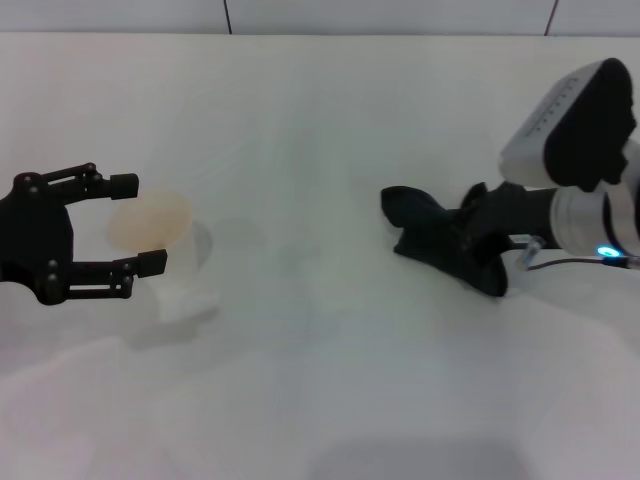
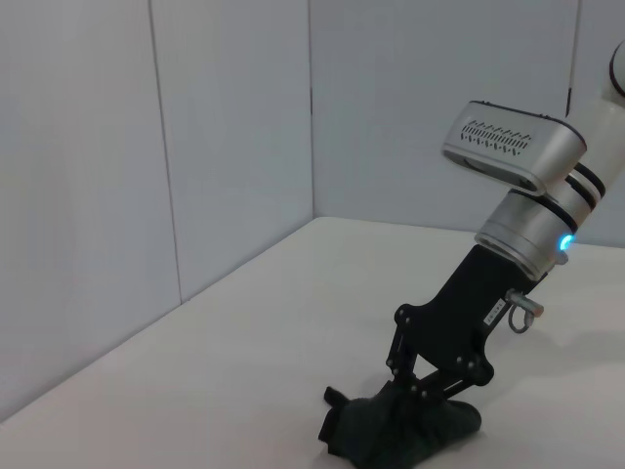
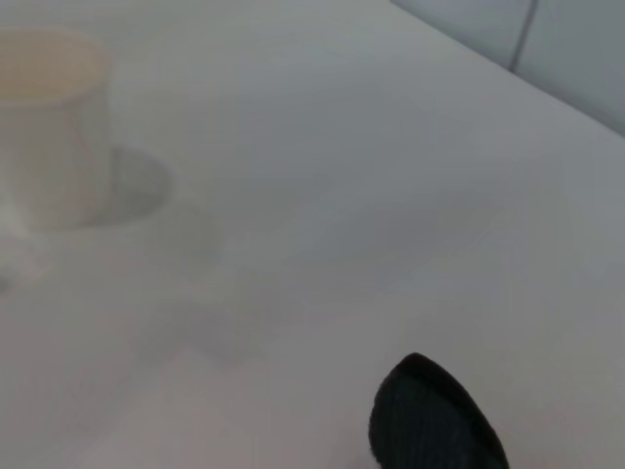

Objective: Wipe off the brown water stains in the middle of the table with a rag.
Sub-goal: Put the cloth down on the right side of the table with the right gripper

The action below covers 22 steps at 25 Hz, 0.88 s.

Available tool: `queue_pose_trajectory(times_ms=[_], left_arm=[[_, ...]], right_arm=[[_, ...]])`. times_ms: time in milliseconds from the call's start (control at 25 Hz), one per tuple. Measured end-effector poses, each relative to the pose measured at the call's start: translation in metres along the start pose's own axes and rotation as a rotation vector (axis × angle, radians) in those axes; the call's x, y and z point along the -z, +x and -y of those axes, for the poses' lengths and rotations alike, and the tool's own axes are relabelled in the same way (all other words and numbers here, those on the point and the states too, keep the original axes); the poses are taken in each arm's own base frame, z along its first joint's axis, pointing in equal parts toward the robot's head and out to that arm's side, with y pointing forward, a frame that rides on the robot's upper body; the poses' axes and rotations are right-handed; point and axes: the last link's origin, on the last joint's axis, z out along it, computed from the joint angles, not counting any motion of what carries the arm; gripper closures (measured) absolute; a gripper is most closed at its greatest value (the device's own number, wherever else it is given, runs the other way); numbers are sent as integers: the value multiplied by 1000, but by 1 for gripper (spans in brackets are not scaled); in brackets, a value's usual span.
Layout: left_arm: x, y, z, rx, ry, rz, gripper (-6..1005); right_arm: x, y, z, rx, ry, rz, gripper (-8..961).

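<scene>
The black rag (image 1: 430,235) lies on the white table (image 1: 320,380) right of the middle. My right gripper (image 1: 468,238) is down on the rag and shut on it, with the rag bunched around its tips. The left wrist view shows this right gripper (image 2: 422,396) pressed into the rag (image 2: 400,438) on the table. A black rounded piece (image 3: 435,425) shows in the right wrist view; I cannot tell if it is rag or finger. No brown water stain shows in any view. My left gripper (image 1: 138,223) is open at the far left.
A white cup (image 1: 165,222) with a pale beige inside stands below the left gripper's raised fingers (image 1: 125,184), upright on the table. It also shows in the right wrist view (image 3: 44,117). Grey wall panels (image 2: 225,147) border the table's far side.
</scene>
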Motion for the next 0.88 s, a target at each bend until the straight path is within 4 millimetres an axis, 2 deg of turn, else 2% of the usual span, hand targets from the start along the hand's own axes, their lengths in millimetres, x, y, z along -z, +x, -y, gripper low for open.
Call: queue_pose_trajectory(times_ms=[200, 680, 880], left_arm=[[2, 0, 1, 4, 14, -8, 119], [3, 0, 1, 6, 22, -12, 119], [4, -1, 1, -3, 23, -11, 119]], right_arm=[[4, 8, 6, -10, 9, -15, 778], [12, 12, 9, -15, -35, -53, 762], [15, 9, 11, -23, -37, -32, 659]])
